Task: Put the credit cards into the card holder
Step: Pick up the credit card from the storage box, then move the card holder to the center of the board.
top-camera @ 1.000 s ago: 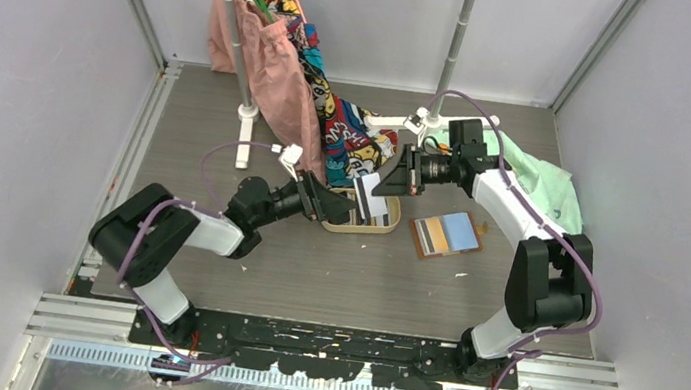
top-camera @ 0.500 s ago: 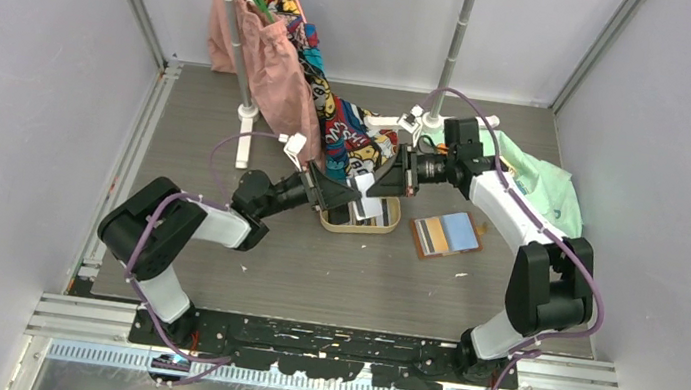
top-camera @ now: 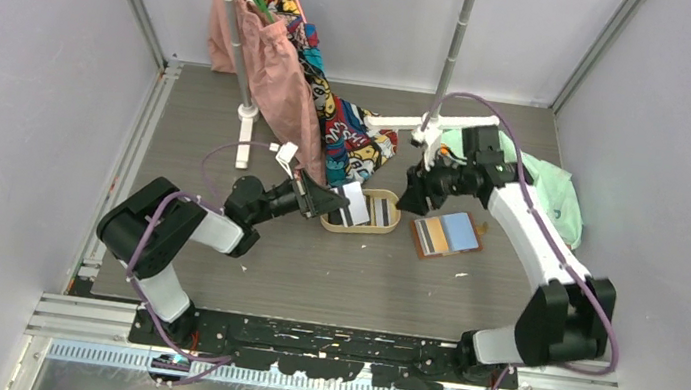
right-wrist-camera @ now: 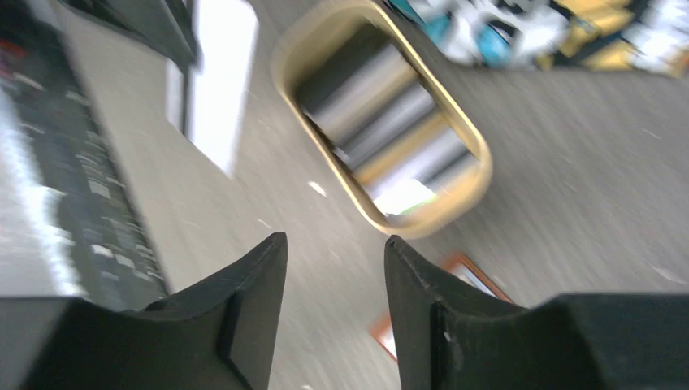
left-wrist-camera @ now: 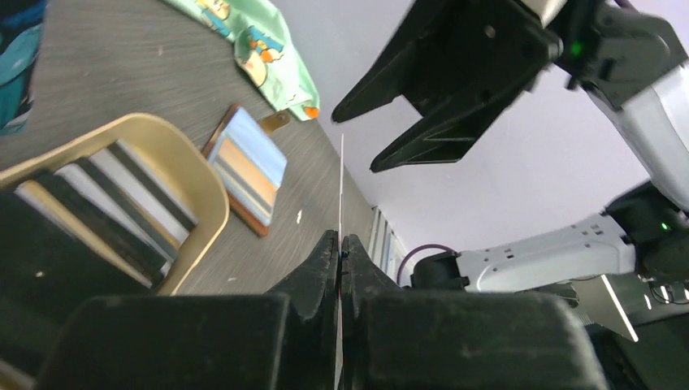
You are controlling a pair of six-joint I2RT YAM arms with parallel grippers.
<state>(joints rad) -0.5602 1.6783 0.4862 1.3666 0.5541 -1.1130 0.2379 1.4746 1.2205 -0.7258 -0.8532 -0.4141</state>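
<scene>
Top external view puts your left hand [top-camera: 333,199] over the left end of the oval tray [top-camera: 395,218], pressed together on one white card [top-camera: 353,202] that is lifted off the worktop [top-camera: 311,271]. The left wrist view confirms the pinch: the card shows edge-on as a thin pale line rising from between the two fingers.

Your right hand [top-camera: 411,202] hangs just right of the tray, on the far side of the card holder [top-camera: 447,235]. It is spread and carries nothing. In the left wrist view its tips stand close to the card's upper edge but apart from it.

The card holder lies open and flat on the worktop, just right of the tray. Its inner face shows tan, pale and blue bands. You cannot tell from here whether those are cards already seated in pockets or only the lining.

Several credit cards [top-camera: 375,211] lie side by side in the tray, dark and light stripes, none of them in a grip.

By my reckoning the job is nearer its start than its end. One card is up and held, nothing is visibly going into a pocket, and the tray's stock is waiting. What is left for you is to bring the held card across to the holder and slide it into a pocket. Then you do the same for each card in the tray.
</scene>
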